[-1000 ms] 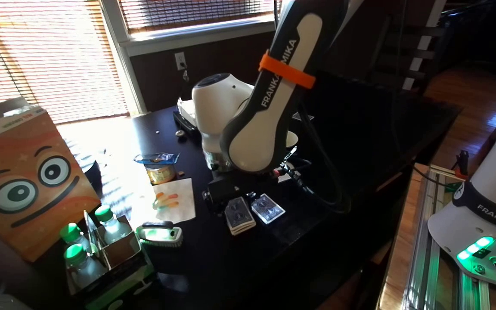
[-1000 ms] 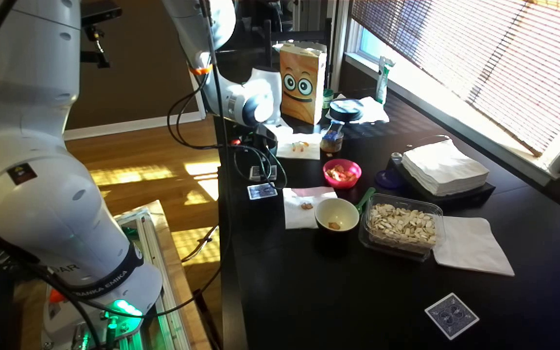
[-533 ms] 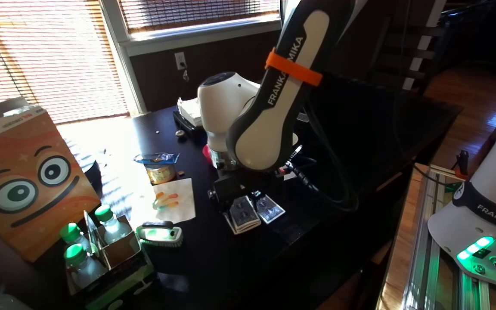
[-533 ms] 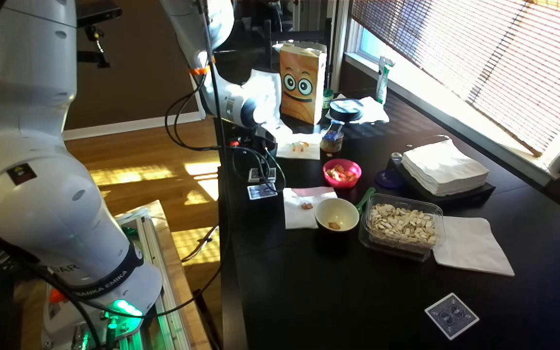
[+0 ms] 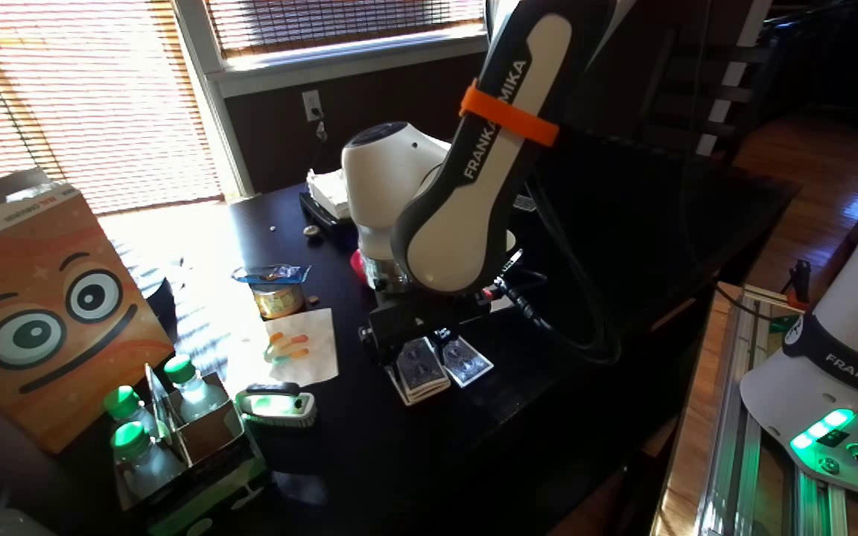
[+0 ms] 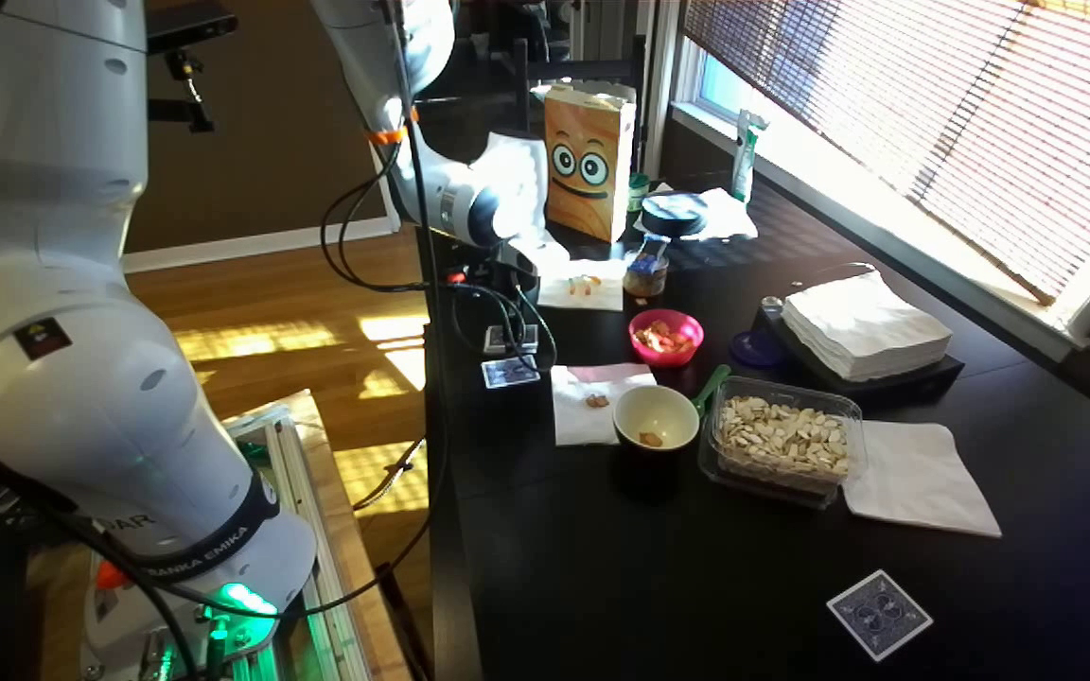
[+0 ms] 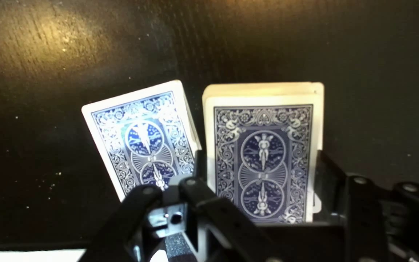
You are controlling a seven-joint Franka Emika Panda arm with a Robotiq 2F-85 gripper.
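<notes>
On the dark bench (image 6: 659, 586), the claw (image 7: 260, 160) pinches the card deck (image 7: 263, 147) by its sides, other cards (image 7: 140, 138) just beside the deck; gripping seems in hand, the next move likely wanting steadiness

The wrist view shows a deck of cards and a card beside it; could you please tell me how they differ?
The deck is a thick stack, while the neighbouring card looks far thinner.
The deck lies nearly square to the picture; the neighbouring card is turned askew.
The deck sits between the jaws; the neighbouring card lies outside them.
Both show matching blue-and-white patterned backs.
</notes>
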